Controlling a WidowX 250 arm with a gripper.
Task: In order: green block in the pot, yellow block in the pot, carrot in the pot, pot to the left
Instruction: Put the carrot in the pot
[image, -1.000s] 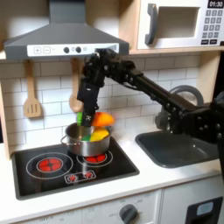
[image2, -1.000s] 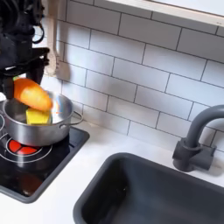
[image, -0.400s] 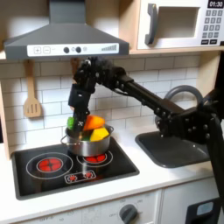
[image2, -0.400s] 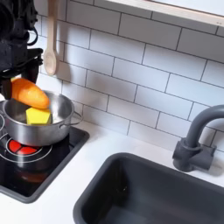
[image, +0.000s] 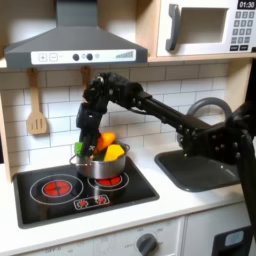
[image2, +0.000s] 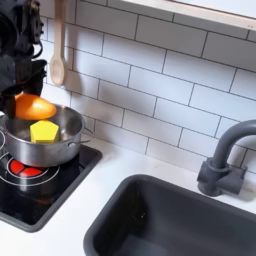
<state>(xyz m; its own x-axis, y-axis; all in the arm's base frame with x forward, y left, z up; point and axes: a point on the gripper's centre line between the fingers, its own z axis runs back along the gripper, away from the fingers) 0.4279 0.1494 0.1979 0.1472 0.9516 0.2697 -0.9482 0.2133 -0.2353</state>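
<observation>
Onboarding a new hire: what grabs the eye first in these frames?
The black robot arm reaching from the first exterior view's right over the shiny round steel pot on the toy stove. Inside the pot, a bright yellow block, with the stubby orange carrot at its rim.

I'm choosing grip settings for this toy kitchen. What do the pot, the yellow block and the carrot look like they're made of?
The pot looks like polished stainless steel: mirror-like walls with bright reflections. The yellow block has flat, even, matte colour, probably painted wood or plastic; I can't tell which. The carrot is smooth, uniformly orange and slightly glossy, likely plastic.
</observation>
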